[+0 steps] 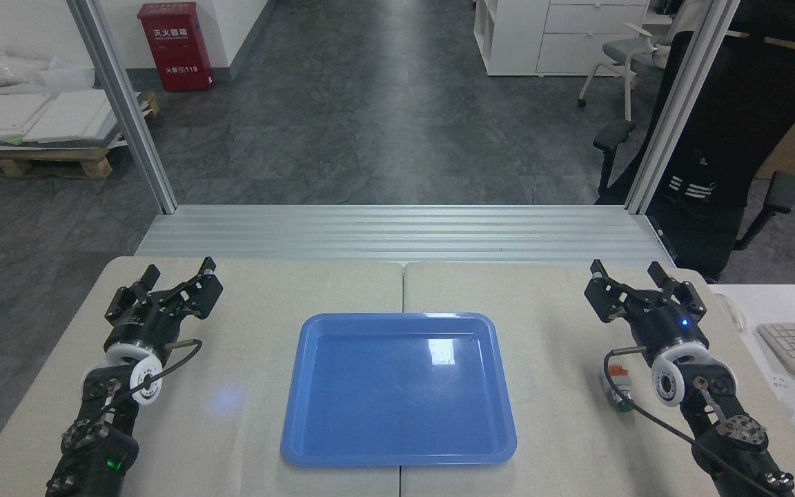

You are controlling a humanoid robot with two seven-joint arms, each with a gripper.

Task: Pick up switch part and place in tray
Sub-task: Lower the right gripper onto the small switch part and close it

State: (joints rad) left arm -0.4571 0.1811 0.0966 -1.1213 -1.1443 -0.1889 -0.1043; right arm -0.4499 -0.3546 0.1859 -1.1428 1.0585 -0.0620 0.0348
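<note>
A large shallow glossy blue plastic tray (398,390) lies empty mid-desk (259,304). The left pincer (178,273) and right pincer (626,274) hover spread wide apart, holding nothing. A small white-grey switch part (617,388) with orange tab lies beside the right arm's wrist
</note>
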